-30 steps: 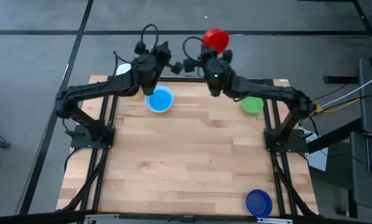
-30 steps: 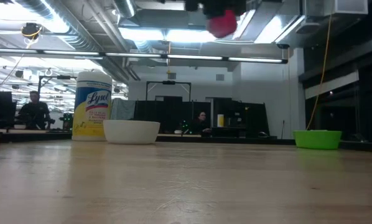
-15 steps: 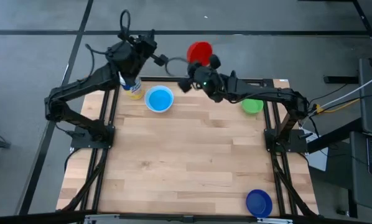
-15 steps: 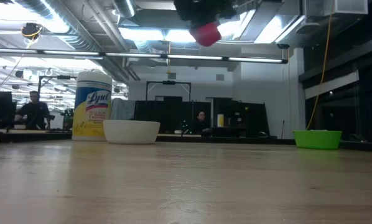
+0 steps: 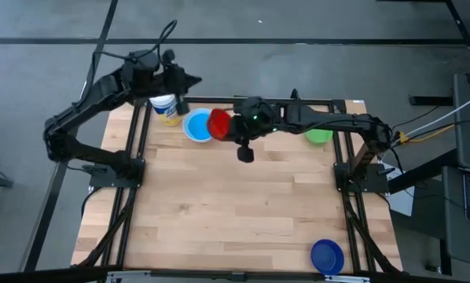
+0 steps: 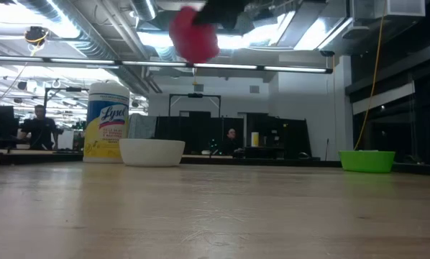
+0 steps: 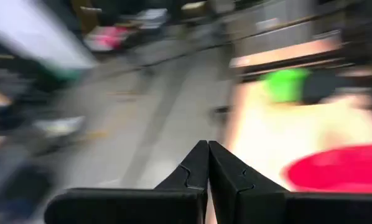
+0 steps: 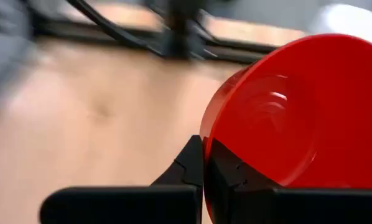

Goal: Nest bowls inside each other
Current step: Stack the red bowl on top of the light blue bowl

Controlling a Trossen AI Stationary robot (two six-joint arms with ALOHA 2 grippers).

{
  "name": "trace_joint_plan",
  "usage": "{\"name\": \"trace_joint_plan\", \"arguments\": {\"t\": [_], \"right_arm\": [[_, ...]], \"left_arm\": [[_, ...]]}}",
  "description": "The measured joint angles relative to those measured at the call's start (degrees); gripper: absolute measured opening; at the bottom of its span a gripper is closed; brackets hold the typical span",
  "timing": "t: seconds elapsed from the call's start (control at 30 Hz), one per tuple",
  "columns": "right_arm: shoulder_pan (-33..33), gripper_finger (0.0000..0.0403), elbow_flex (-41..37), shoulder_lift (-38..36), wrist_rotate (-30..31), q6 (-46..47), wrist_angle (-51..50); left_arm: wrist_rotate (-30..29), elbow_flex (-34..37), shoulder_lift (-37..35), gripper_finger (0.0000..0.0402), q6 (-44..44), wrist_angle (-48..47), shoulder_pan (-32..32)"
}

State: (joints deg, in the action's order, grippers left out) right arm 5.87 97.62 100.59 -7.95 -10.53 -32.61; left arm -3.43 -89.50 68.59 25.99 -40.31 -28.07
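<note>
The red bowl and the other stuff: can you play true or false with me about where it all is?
1. The right hand holds the red bowl up in the air. True.
2. The green bowl is stacked inside the dark blue bowl. False: they sit apart, green at the far right edge, dark blue at the near right.
3. The left hand is shut and holds nothing. True.
4. The jar with the yellow label lies on its side. False: it stands upright beside the light blue bowl.

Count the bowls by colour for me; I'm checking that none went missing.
red bowl: 1
light blue bowl: 1
green bowl: 1
dark blue bowl: 1
Total: 4 bowls
</note>
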Motion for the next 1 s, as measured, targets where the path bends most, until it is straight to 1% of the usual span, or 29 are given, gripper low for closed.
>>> {"name": "trace_joint_plan", "arguments": {"t": [0.07, 0.13, 0.2, 0.27, 0.33, 0.43, 0.57, 0.67, 0.8, 0.87, 0.93, 1.0], "right_arm": [[0.53, 0.0001, 0.00, -0.99, -8.25, 2.89, 1.02], [0.72, 0.0001, 0.06, -1.55, -15.14, 5.25, 1.93], [0.54, 0.0001, 1.20, -1.59, -19.85, 6.72, 2.01], [0.20, 0.0001, 2.67, -1.66, -22.47, 7.13, 1.91], [0.04, 0.0001, 3.29, -1.82, -24.20, 7.12, 2.01], [0.07, 0.0001, 3.40, -1.69, -26.25, 7.57, 1.02], [-0.73, 0.0001, 3.63, -1.67, -29.47, 7.67, 0.54], [-1.60, 0.0001, 3.63, -1.67, -33.92, 8.68, 0.45], [-2.74, 0.0001, 3.63, -1.67, -41.21, 12.16, 1.92], [-3.62, 0.0001, 3.63, -1.67, -44.80, 14.77, 5.16], [-4.30, 0.0001, 3.63, -1.67, -47.74, 17.89, 10.38], [-4.63, 0.0001, 3.63, -1.67, -49.79, 22.04, 17.53]], "left_arm": [[10.57, -1.90, 0.35, 0.0002, -2.74, -4.63, -2.02], [20.71, -3.24, 0.81, 0.0002, -4.84, -6.57, -3.34], [31.24, -3.47, 1.20, 0.0002, -7.55, -6.62, -4.18], [39.69, -3.47, 1.72, 0.0002, -10.12, -6.59, -4.66], [44.47, -3.47, 2.18, 0.0002, -11.74, -7.24, -4.68], [49.79, -3.47, 3.04, 0.0002, -12.89, -9.44, -4.68], [58.62, -3.47, 3.94, 0.0002, -13.39, -12.12, -4.68], [65.75, -3.47, 4.73, 0.0002, -14.41, -12.18, -4.68], [77.07, -3.47, 6.46, 0.0002, -16.74, -11.98, -4.68], [81.97, -3.47, 7.45, 0.0003, -18.40, -11.06, -4.66], [84.24, -3.47, 8.10, 0.0003, -19.24, -10.49, -4.23], [85.19, -3.47, 8.82, 0.0003, -19.03, -10.47, -3.26]]}}
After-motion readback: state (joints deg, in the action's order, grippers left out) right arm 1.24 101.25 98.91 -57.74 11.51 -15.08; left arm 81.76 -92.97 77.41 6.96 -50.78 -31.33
